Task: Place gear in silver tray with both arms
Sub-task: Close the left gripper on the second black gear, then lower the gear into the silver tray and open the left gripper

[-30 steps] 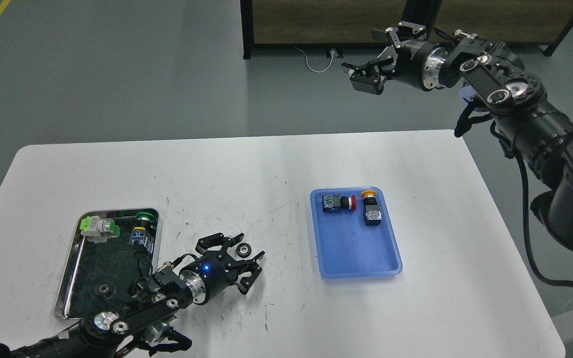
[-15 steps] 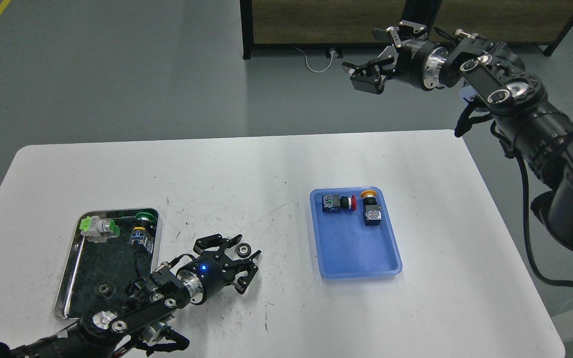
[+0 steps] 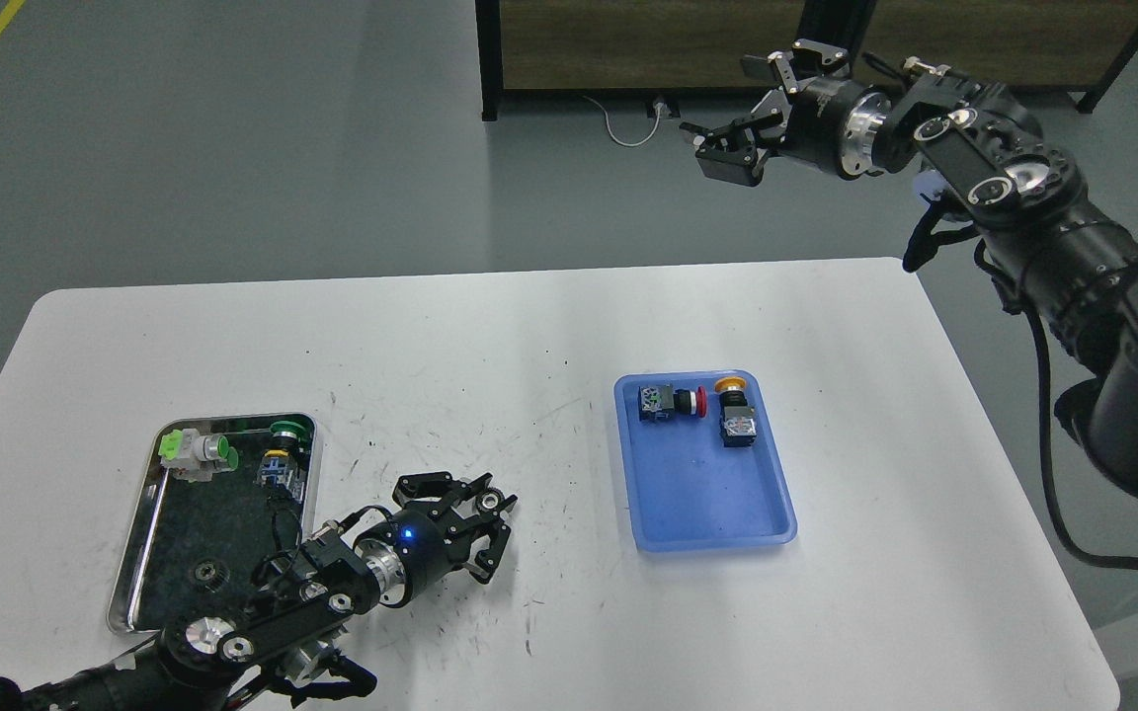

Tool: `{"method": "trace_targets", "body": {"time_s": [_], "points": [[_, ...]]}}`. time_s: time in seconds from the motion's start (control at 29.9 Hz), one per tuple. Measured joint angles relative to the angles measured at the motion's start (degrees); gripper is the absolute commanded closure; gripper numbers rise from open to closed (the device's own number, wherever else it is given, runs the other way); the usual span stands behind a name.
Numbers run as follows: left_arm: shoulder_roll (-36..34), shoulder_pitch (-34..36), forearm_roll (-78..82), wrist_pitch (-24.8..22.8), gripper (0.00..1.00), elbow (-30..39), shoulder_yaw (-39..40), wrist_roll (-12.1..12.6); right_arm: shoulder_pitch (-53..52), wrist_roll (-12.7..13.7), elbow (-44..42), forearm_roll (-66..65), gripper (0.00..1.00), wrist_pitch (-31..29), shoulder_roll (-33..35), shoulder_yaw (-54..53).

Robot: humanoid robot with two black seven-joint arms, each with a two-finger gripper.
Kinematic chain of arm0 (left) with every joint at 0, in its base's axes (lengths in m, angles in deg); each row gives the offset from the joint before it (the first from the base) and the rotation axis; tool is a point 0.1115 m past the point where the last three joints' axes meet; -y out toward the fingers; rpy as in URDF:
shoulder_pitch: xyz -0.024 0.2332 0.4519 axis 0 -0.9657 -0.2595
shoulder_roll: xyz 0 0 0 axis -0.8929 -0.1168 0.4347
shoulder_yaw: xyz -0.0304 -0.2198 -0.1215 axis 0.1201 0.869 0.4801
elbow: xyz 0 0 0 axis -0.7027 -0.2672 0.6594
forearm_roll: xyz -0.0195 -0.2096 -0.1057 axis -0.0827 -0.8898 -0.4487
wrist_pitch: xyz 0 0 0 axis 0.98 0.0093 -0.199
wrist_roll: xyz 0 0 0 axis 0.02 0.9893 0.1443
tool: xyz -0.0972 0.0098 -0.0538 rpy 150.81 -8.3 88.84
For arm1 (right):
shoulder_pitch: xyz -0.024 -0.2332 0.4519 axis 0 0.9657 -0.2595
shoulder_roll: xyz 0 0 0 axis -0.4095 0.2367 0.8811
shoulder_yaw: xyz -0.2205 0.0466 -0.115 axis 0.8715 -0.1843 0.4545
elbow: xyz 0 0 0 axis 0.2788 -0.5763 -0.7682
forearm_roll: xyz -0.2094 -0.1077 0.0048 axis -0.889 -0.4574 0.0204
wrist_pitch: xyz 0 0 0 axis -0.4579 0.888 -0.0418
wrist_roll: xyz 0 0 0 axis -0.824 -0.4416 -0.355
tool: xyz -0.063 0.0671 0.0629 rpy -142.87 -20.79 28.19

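Observation:
A small black gear [image 3: 493,501] lies on the white table right of the silver tray [image 3: 131,561]. My left gripper [image 3: 496,508] reaches in from the lower left and its fingers have closed around this gear at table level. A second small gear [image 3: 205,571] lies on the tray's dark bottom, with green push-button parts [image 3: 196,450] at its far end. My right gripper [image 3: 739,138] is held high beyond the table's far right edge, open and empty.
A blue plastic tray [image 3: 717,504] sits right of centre and holds a red-capped switch [image 3: 670,403] and a yellow-capped switch [image 3: 735,415]. A dark-framed cabinet [image 3: 628,39] stands on the floor behind the table.
My left gripper's fingers have drawn together around the gear on the table. My right arm has barely moved.

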Motion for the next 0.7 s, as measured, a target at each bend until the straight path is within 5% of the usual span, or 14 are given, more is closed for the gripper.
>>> {"method": "trace_targets", "body": {"time_s": [0.4, 0.7], "points": [[-5.41, 2.64, -3.62, -0.38, 0.80, 3.88, 0.70, 0.95, -0.29, -0.12, -0.08, 0.03, 0.02, 0.16, 0.00, -0.10], [-25.32, 5.19, -12.08, -2.18, 0.80, 15.84, 2.69, 0.96, -0.50, -0.24, -0.61, 0.00, 0.02, 0.79, -0.54, -0.18]]}}
